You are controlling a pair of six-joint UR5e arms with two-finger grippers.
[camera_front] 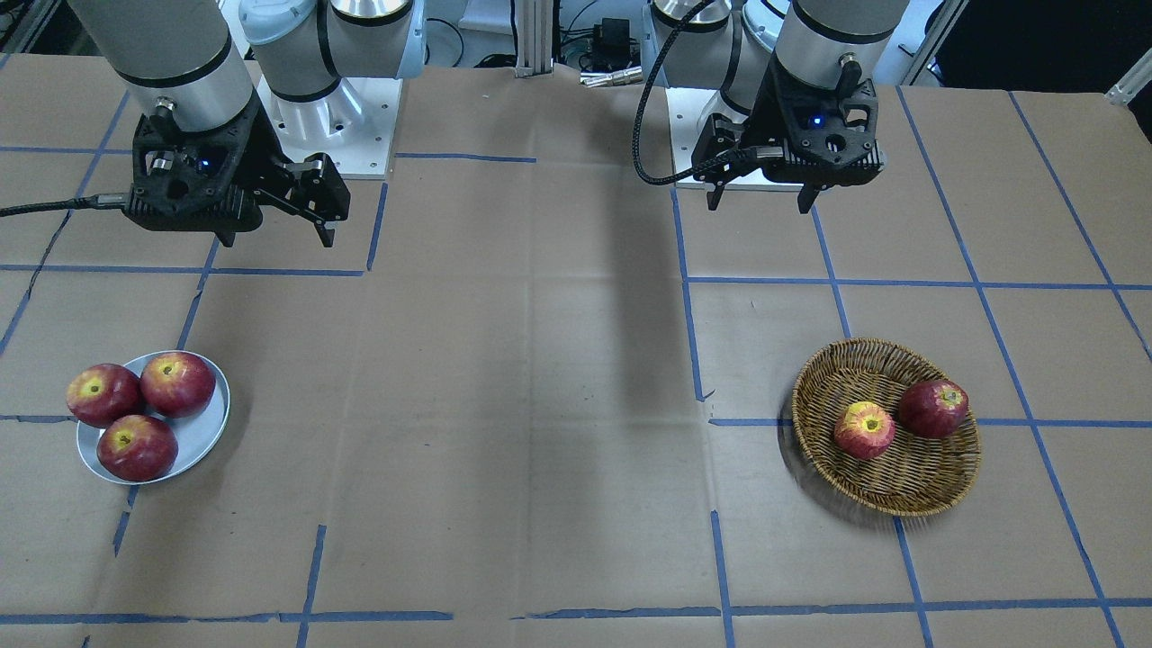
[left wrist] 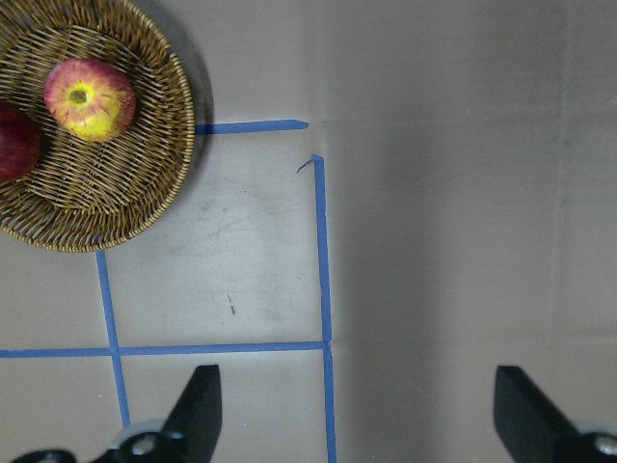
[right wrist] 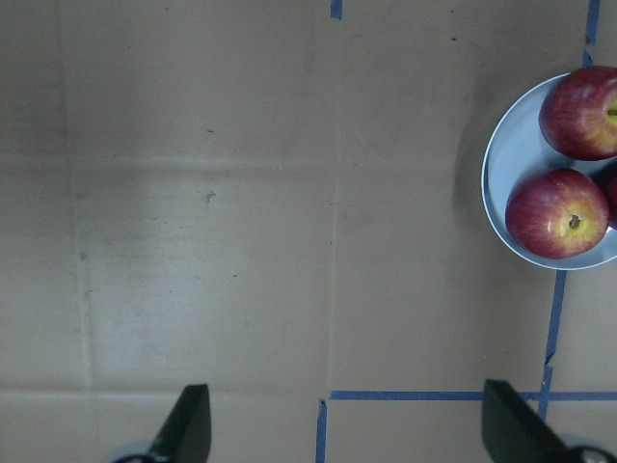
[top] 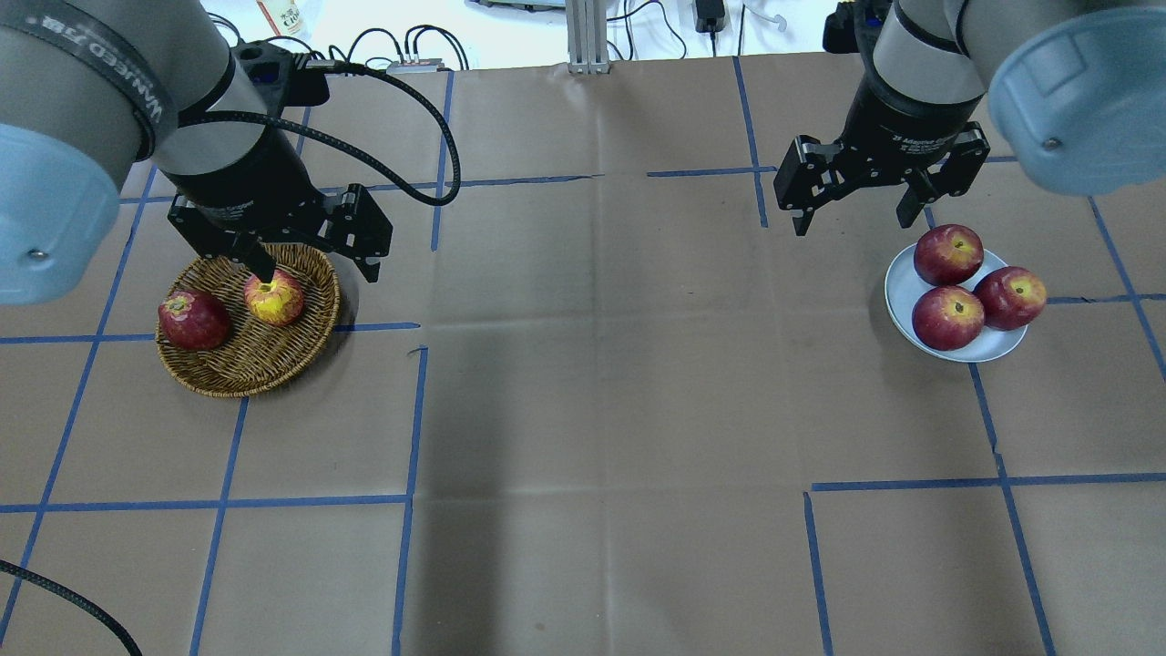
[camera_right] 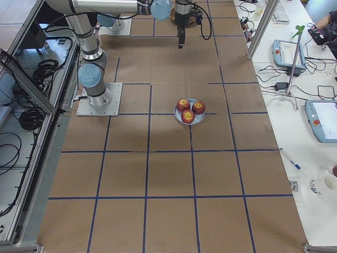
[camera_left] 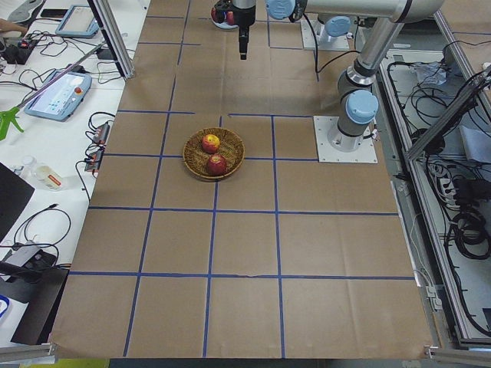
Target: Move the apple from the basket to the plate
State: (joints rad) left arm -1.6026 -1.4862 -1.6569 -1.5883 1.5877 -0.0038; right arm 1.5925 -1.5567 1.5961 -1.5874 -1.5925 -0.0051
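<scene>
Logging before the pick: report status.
Left gripper, right gripper open, empty. Apple in basket, beside darker apple. Plate crowded: three red apples.

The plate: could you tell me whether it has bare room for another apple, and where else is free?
The plate is crowded: three red apples leave only a bare sliver on its basket-facing side. The basket has open wicker around its pale apple and dark apple. The widest free patch is the table between basket and plate.

loc: robot lab | evid: teach pendants [camera_left: 57, 92], loose cables [camera_left: 460, 221], alu posts [camera_left: 111, 38], tape-gridded table [camera_front: 540, 405]
</scene>
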